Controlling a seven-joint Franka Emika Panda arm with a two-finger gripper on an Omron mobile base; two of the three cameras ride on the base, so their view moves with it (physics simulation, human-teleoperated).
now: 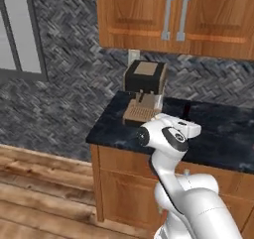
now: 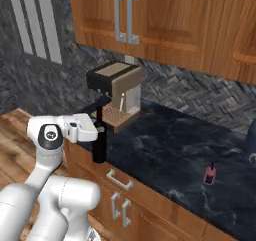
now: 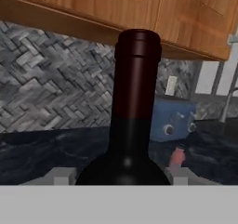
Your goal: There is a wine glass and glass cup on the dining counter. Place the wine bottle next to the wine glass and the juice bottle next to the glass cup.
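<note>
Gripper [image 2: 99, 127] closed around the wine bottle [image 2: 99, 145], fingertips largely hidden; small juice bottle [image 2: 210, 174] possibly blurred beyond.

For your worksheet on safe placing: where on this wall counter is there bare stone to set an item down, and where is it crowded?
Bare: the wide dark stone between the coffee machine and the juice bottle. Crowded: the front corner, where the pincer holds the wine bottle beside the machine.
</note>
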